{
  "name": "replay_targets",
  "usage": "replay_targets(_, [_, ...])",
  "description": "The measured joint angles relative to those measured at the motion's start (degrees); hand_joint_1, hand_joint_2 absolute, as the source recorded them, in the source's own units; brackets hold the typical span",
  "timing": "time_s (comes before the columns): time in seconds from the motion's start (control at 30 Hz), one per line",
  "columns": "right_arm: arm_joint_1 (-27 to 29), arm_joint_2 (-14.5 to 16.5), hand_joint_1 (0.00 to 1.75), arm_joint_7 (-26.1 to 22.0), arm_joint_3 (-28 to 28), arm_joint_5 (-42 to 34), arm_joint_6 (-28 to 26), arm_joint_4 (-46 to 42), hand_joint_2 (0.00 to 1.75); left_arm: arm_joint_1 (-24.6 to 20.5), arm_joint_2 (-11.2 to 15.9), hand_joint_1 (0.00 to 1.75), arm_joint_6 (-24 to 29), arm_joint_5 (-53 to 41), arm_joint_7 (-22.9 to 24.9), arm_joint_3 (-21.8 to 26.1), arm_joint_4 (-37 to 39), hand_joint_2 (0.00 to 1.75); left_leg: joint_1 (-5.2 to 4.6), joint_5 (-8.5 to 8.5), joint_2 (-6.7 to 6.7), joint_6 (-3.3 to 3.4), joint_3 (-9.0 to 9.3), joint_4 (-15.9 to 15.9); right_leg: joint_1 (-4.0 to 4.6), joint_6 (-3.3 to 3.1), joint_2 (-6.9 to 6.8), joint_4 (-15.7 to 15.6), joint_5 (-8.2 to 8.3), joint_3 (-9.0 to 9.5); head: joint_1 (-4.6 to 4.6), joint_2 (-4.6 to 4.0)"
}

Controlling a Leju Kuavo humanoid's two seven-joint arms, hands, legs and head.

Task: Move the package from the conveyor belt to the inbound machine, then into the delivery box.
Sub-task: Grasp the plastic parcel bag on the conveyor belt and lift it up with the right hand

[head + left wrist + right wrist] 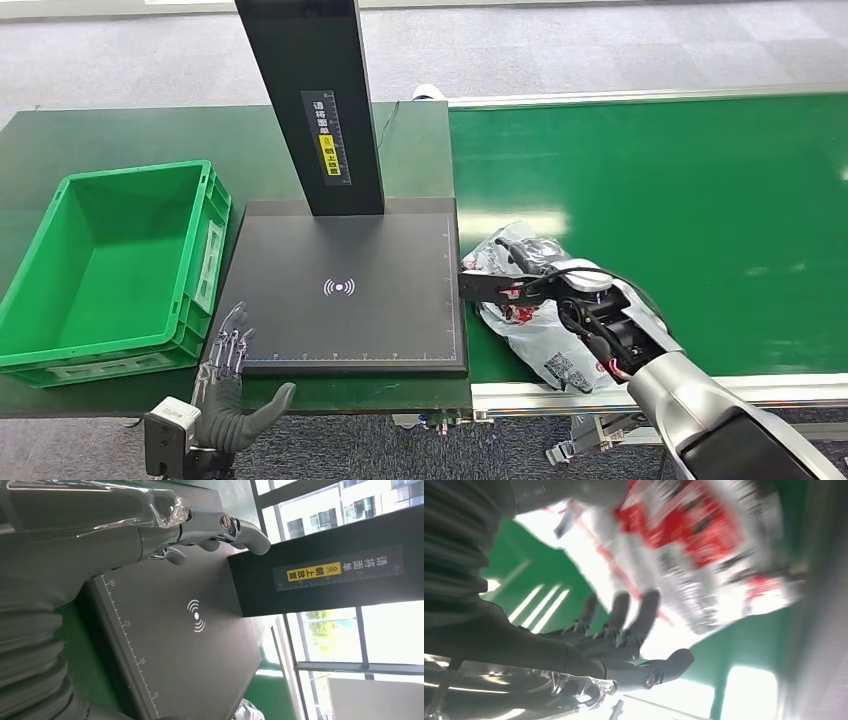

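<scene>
Dark green table (120, 140) carries a green delivery box (110, 262) at left & the black inbound machine (350, 290) just beside it, w/ upright post. Green conveyor belt (680, 190) adjoins on the right, white-and-red package (535, 335) lying on it near the machine edge

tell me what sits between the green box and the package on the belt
The black scanner plate with its upright post lies between the green box and the package, seen in the head view.
</scene>
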Motion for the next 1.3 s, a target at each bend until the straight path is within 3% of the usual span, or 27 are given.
replay_targets(0.3, [-0.9,-5.3,0.0,1.2,0.1,2.3,4.1,3.3,1.75,-0.6,-0.2,0.0,-0.3,-0.1,0.5,0.5,0.0,1.75,-0.01,-0.01,-0.03,0.01,-0.01,0.0,-0.02,0.0,-0.01,0.0,0.0,0.0,-0.01,0.0])
replay_targets(0.43, [-0.7,-7.7,0.0,-4.0,0.5,0.1,11.0,3.5,1.75,-2.0,-0.2,0.0,-0.7,0.0,0.9,0.3,0.5,1.75,-0.01,-0.01,-0.04,0.01,0.01,0.0,-0.02,0.0,-0.01,0.0,0.0,0.0,-0.01,0.0])
replay_targets(0.57, [0.8,-10.9,0.0,-10.5,1.9,-7.1,20.7,0.7,1.75,-4.4,-0.1,0.0,-0.9,0.6,0.9,-0.6,2.0,1.75,-0.01,-0.01,0.0,0.01,0.0,0.0,-0.02,0.01,-0.01,0.0,0.01,0.02,0.0,0.0])
replay_targets(0.73, [2.1,-13.1,0.0,-10.8,5.6,-13.1,24.9,-4.1,1.75,-6.6,0.2,0.0,-0.9,1.5,1.2,-1.8,3.4,1.75,0.0,-0.01,0.04,0.02,0.01,0.0,-0.02,0.01,0.0,0.0,0.01,0.02,-0.01,0.0])
replay_targets(0.87, [2.2,-12.8,1.75,-10.0,9.0,-15.4,23.5,-4.8,1.75,-7.1,0.4,0.0,-0.7,2.0,1.4,-2.3,4.0,1.75,0.01,-0.01,0.06,0.02,0.05,0.0,0.01,0.01,0.01,0.0,0.01,0.04,-0.01,0.0])
replay_targets(1.3, [1.2,-10.9,1.75,-9.9,13.7,-16.0,19.5,-4.1,1.75,-6.9,0.5,0.0,-0.3,2.2,1.8,-2.8,4.0,1.75,0.01,-0.02,0.04,0.02,0.21,0.0,0.01,0.0,0.02,0.0,0.0,0.22,0.0,0.0])
